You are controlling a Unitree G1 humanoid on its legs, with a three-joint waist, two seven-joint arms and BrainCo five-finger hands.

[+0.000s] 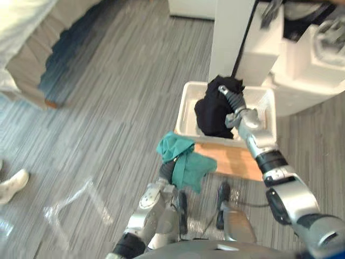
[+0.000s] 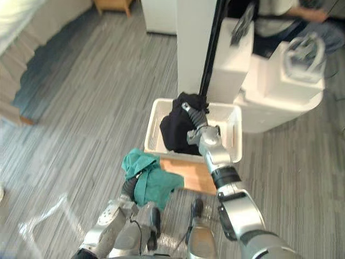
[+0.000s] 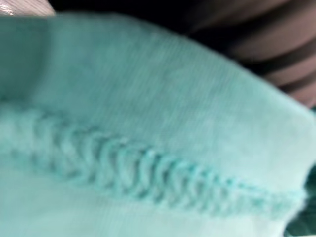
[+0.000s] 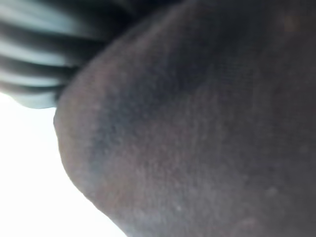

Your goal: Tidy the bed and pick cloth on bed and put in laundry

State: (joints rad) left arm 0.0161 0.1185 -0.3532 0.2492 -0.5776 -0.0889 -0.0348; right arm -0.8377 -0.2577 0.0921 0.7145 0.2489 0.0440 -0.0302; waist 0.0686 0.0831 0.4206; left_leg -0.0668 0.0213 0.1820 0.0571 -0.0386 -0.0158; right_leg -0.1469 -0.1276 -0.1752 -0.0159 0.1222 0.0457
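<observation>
Grey plank floor (image 1: 118, 97), bskt (image 1: 184, 110) (black cloth (image 1: 213, 116) in).

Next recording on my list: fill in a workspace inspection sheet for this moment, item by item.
Surface: grey plank floor; a wooden board lies in front of the white basket.
Job's things: black cloth bunched in the basket, rising above its rim; teal cloth held up in front of the basket, not in it.
Clutter: clear plastic piece on the floor.
Hands: right hand grips the black cloth; left hand buried in the teal cloth.
Cables: dark strip along the white column; cannot tell if it is a cable.
Surroundings: bed at far left, white units behind the basket, a person's shoe.
</observation>
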